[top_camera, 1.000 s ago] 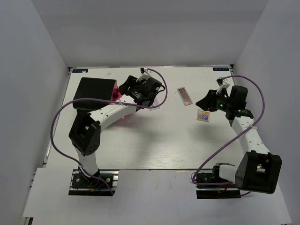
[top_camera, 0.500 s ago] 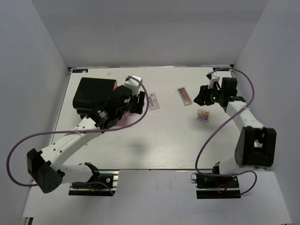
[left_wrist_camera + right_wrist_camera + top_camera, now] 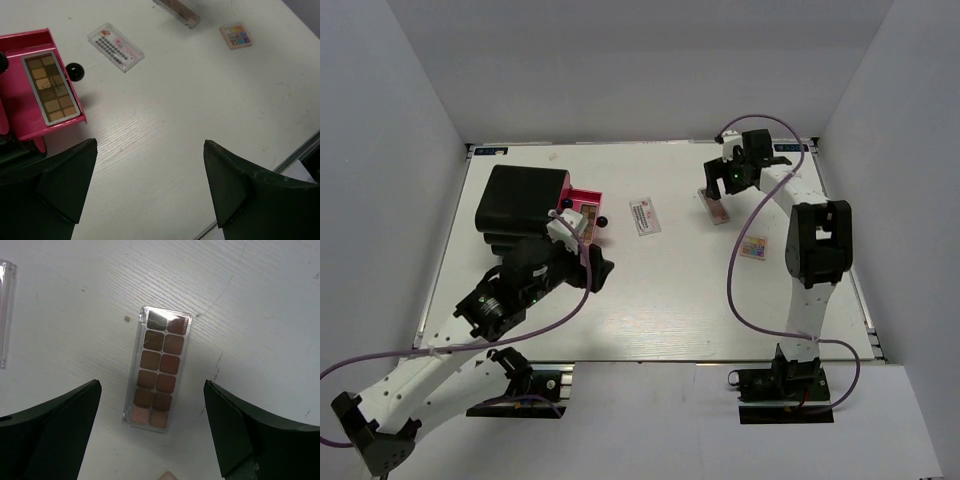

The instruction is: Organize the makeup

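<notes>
One long brown eyeshadow palette [image 3: 51, 86] lies in the pink tray [image 3: 20, 115] of the case. My left gripper [image 3: 150, 144] hangs open and empty over bare table, nearer than the tray; in the top view the left gripper [image 3: 603, 272] is below the tray [image 3: 582, 200]. The other long palette [image 3: 160, 375] lies flat between the open fingers of my right gripper [image 3: 152, 385], untouched; from above, the right gripper [image 3: 713, 190] hovers over this palette [image 3: 719, 210]. The white-pink packet [image 3: 644, 216] and the small square palette [image 3: 754, 247] lie loose on the table.
The big black case [image 3: 520, 205] stands at the far left. A small black round thing [image 3: 75, 72] sits just beside the tray's edge. The back wall is close behind the right gripper. The table's near edge [image 3: 295, 152] runs on the near side of the left gripper.
The left arm swung back from the case toward the near side, its jaws now wide. The right arm reached to the far side over the long palette and opened wide.
</notes>
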### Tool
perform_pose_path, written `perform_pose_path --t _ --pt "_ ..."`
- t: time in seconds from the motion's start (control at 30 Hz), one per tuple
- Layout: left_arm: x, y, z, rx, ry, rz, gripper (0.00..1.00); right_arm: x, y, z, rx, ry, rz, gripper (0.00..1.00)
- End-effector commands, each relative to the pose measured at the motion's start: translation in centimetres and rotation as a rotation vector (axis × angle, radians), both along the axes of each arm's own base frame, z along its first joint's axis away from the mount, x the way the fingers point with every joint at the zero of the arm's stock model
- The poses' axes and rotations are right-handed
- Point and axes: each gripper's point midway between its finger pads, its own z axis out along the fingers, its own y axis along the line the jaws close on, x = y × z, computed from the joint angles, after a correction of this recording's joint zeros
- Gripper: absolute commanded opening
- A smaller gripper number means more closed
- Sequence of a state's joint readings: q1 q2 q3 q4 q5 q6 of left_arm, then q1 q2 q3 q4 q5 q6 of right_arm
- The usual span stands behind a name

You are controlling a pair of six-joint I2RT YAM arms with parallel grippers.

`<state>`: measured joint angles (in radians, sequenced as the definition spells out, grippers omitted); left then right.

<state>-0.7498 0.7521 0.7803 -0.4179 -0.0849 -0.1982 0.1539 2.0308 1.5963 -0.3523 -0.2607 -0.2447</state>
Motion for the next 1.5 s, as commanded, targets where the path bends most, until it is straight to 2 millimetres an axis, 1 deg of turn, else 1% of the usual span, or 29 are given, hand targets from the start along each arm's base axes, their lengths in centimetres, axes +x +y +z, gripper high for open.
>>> perform_pose_path --t 0.0,0.03,0.13,0.2,0.33,0.37,0.43,0.47,0.53,0.57,0.63,0.67,0.8,0.83,0.9,0.93,1.0,1.03,1.07,1.1,1.13,1.17,1.2,1.23,1.3,1.33,1.4,1.43,1.47 --pt "-0.1 1.4 1.5 -0.036 -0.046 0.059 0.97 0.8 0.3 -0.3 -0.056 0.014 0.005 0.89" --pt "-0.2 1.7 1.8 -0.046 -0.056 0.065 0.97 1.1 0.5 -0.9 -0.063 0.020 0.005 0.89" --pt "-0.5 2.0 2.3 -0.065 -0.078 0.070 0.98 1.3 0.9 -2.2 -0.081 0.038 0.015 0.89" --pt "-0.5 2.0 2.1 -0.059 -0.072 0.071 0.98 1.3 1.1 -3.0 -0.093 0.049 0.018 0.89" --pt "-0.4 1.7 1.6 -0.046 -0.055 0.057 0.98 1.6 1.0 -3.7 -0.121 0.047 0.004 0.89" --pt "-0.5 1.7 1.7 -0.047 -0.055 0.056 0.98 1.5 1.2 -4.1 -0.127 0.052 0.008 0.89" --pt "-0.4 1.6 1.6 -0.048 -0.054 0.055 0.98 1.4 1.1 -4.4 -0.140 0.050 0.001 0.89" --pt "-0.4 1.6 1.6 -0.047 -0.054 0.053 0.98 1.0 1.0 -5.0 -0.152 0.061 -0.004 0.89" --pt "-0.5 1.6 1.5 -0.045 -0.052 0.052 0.98 1.1 1.0 -5.2 -0.156 0.046 -0.009 0.89" --pt "-0.4 1.5 1.5 -0.047 -0.053 0.052 0.98 0.6 0.8 -5.9 -0.162 0.059 -0.014 0.89" --pt "-0.4 1.5 1.4 -0.042 -0.049 0.052 0.98 0.5 0.9 -6.0 -0.159 0.052 -0.019 0.87" --pt "-0.4 1.4 1.3 -0.039 -0.045 0.050 0.98 0.2 0.8 -6.5 -0.159 0.065 -0.020 0.84" --pt "-0.4 1.2 1.1 -0.035 -0.038 0.041 0.98 -0.4 0.8 -7.4 -0.151 0.089 -0.019 0.78" --pt "-0.3 1.3 1.1 -0.034 -0.039 0.044 0.98 -0.4 0.9 -7.4 -0.147 0.092 -0.020 0.73" --pt "-0.4 1.3 1.1 -0.036 -0.039 0.044 0.98 -0.6 1.1 -7.3 -0.132 0.094 -0.013 0.58" --pt "-0.4 1.4 1.3 -0.038 -0.044 0.045 0.98 -0.6 1.1 -7.2 -0.128 0.093 -0.010 0.36" --pt "-0.4 1.5 1.2 -0.037 -0.043 0.050 0.98 -1.0 1.2 -6.8 -0.121 0.095 -0.002 0.20" --pt "-0.4 1.5 1.3 -0.039 -0.045 0.052 0.98 -1.1 1.4 -6.4 -0.118 0.088 0.004 0.09" --pt "-0.4 1.6 1.4 -0.044 -0.049 0.055 0.98 -1.1 1.7 -5.2 -0.101 0.068 0.016 0.06" --pt "-0.4 1.6 1.6 -0.048 -0.053 0.058 0.98 -1.6 2.2 -4.8 -0.088 0.065 0.030 0.00" --pt "-0.3 1.8 1.6 -0.047 -0.057 0.068 0.98 -2.0 3.0 -4.0 -0.060 0.060 0.054 0.00" --pt "-0.4 2.0 1.8 -0.054 -0.062 0.074 0.98 -2.1 3.5 -1.9 -0.036 0.025 0.065 0.00" --pt "-0.3 2.1 1.9 -0.056 -0.066 0.080 0.98 -2.6 4.3 -1.1 -0.020 0.018 0.083 0.00" --pt "-0.3 2.3 1.9 -0.057 -0.068 0.091 0.98 -3.2 5.6 1.0 0.015 -0.013 0.113 0.00" --pt "-0.3 2.5 2.2 -0.065 -0.074 0.104 0.98 -4.2 7.7 2.7 0.062 -0.014 0.146 0.00" --pt "-0.1 2.9 2.2 -0.064 -0.079 0.127 0.98 -5.2 10.1 4.5 0.101 -0.031 0.198 0.00" --pt "-0.1 3.5 2.6 -0.078 -0.089 0.156 0.98 -6.0 12.1 6.0 0.158 -0.016 0.213 0.00" --pt "0.1 4.0 2.7 -0.079 -0.094 0.186 0.98 -6.9 14.7 7.4 0.195 -0.025 0.264 0.00" --pt "0.0 4.4 3.1 -0.093 -0.109 0.200 0.98 -7.2 15.7 8.1 0.219 -0.022 0.271 0.00"
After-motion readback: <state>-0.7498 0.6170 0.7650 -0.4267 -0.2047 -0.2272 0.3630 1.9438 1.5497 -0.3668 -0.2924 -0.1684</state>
